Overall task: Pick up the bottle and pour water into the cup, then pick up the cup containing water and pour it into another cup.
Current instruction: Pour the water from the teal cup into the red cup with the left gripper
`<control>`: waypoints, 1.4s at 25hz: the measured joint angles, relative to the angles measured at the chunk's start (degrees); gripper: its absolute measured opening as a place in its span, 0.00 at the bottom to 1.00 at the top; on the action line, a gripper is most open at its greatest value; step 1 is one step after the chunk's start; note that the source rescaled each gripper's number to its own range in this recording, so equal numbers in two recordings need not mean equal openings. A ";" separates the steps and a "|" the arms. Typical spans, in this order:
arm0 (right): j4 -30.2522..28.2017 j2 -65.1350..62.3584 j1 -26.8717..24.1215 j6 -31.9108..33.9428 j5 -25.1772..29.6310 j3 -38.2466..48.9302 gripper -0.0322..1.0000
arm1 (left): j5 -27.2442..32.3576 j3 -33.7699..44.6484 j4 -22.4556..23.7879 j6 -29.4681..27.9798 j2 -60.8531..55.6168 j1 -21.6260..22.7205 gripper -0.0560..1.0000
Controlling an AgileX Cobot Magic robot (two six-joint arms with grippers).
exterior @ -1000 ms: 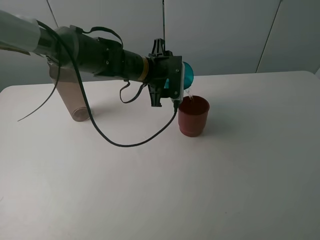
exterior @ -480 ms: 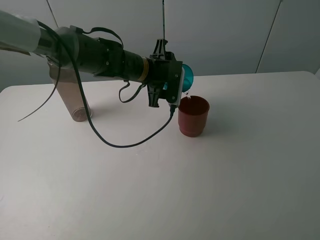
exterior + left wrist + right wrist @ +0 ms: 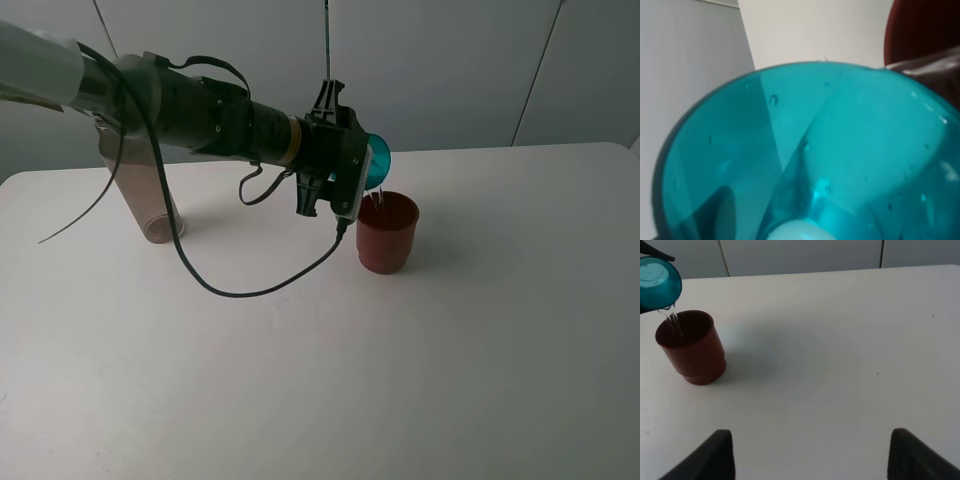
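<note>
My left gripper (image 3: 358,168) is shut on the teal cup (image 3: 376,163) and holds it tipped on its side above the rim of the red cup (image 3: 387,232). A thin stream of water (image 3: 377,203) falls from the teal cup into the red one. The right wrist view shows the same: teal cup (image 3: 659,282), stream (image 3: 671,319), red cup (image 3: 690,347). The teal cup (image 3: 805,150) fills the left wrist view, with the red cup (image 3: 925,40) behind it. The bottle (image 3: 140,190) stands at the far left, its neck hidden by my left arm. My right gripper (image 3: 810,460) is open and empty, well away from the cups.
The white table (image 3: 400,360) carries the cups and the bottle. A black cable (image 3: 250,288) hangs from my left arm and loops down to the table in front of the red cup. A pale wall stands behind the table.
My left wrist has rolled a little further, tipping the teal cup more. Water keeps falling into the red cup. The bottle and red cup have not moved.
</note>
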 joint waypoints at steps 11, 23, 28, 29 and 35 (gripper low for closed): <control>0.00 0.00 0.00 0.00 0.00 0.00 0.03 | 0.00 0.00 0.91 5.16 0.00 0.00 0.21; 0.00 0.00 0.00 0.00 0.00 0.00 0.03 | -0.26 0.00 0.91 7.16 0.00 0.00 0.21; 0.00 0.00 0.00 0.00 0.00 0.00 0.03 | -0.75 0.00 0.67 7.16 0.00 0.00 0.21; 0.00 0.00 0.00 0.00 0.00 0.00 0.03 | -0.75 0.00 0.56 7.16 0.00 0.00 0.21; 0.00 0.00 0.00 0.00 0.00 0.00 0.03 | -1.01 0.00 0.44 7.16 0.00 0.00 0.21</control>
